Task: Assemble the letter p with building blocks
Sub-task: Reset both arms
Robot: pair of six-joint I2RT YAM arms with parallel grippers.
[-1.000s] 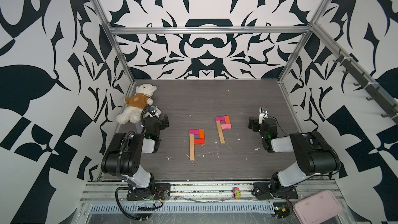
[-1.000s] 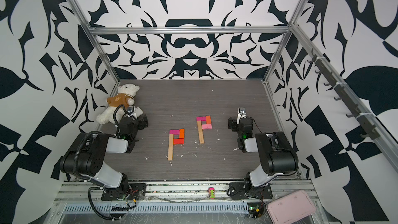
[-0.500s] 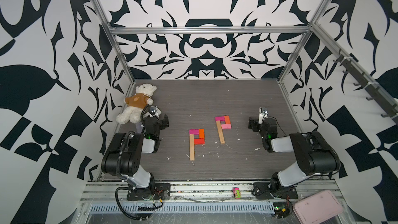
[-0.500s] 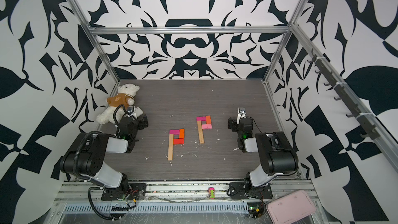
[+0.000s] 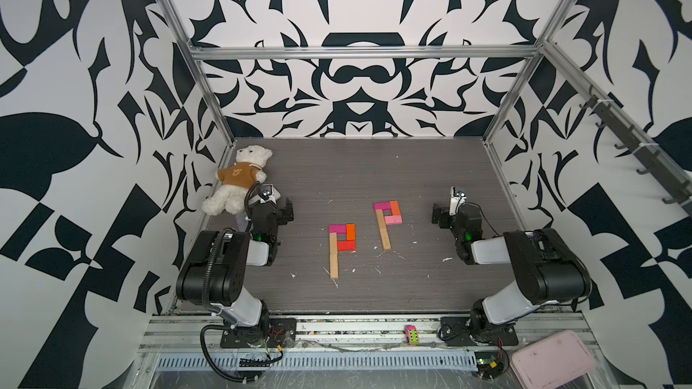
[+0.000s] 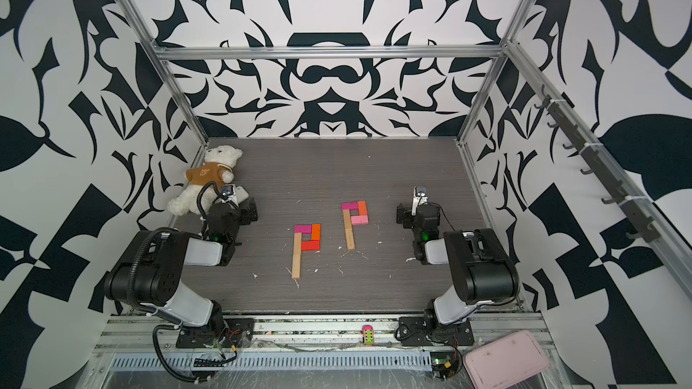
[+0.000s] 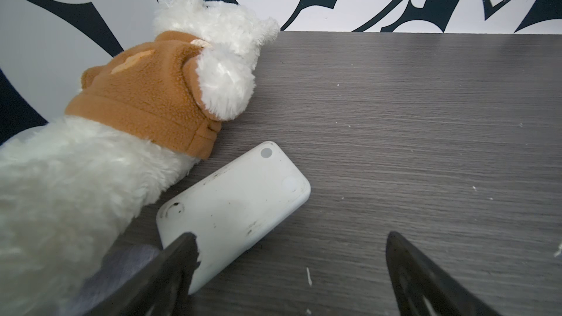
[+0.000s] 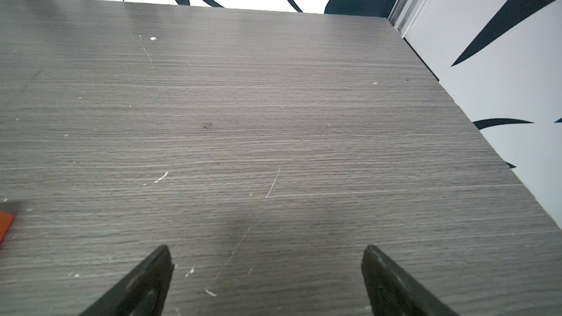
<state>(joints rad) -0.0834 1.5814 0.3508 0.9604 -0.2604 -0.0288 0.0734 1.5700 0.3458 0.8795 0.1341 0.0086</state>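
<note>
I see left and right jaws released and empty, building blocks (image 5: 346,245) forming two Ps on the surface (image 5: 374,166)

The left arm (image 5: 219,267) and the right arm (image 5: 543,267) are both folded back over their bases. Each has its upper link raised, its elbow bent sharply and its forearm stretched low and forward, so the two mirror each other and stand well apart. The left gripper (image 7: 290,235) points ahead from a level wrist, its two dark jaws spread wide and gripping nothing. The right gripper (image 8: 266,247) is in the same state, jaws wide apart and empty, tips angled slightly downward.
</note>
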